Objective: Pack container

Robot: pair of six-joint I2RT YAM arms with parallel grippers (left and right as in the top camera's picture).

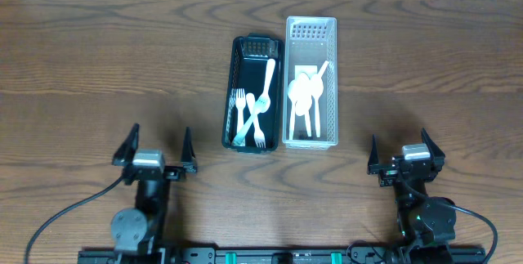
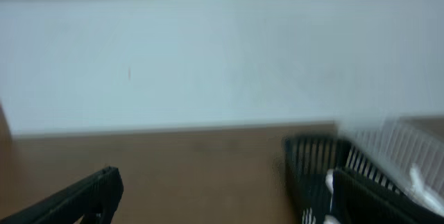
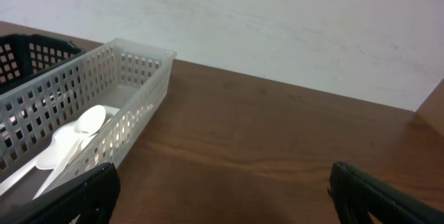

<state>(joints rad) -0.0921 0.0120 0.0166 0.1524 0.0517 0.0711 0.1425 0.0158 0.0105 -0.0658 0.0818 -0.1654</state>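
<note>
A black slotted basket holds several white plastic forks. Beside it on the right, a clear slotted basket holds several white plastic spoons. My left gripper is open and empty near the front left, well away from the baskets. My right gripper is open and empty near the front right. The left wrist view shows the black basket at the right, blurred. The right wrist view shows the clear basket with spoons at the left.
The wooden table runs to a white wall at the back. Both arm bases stand at the front edge.
</note>
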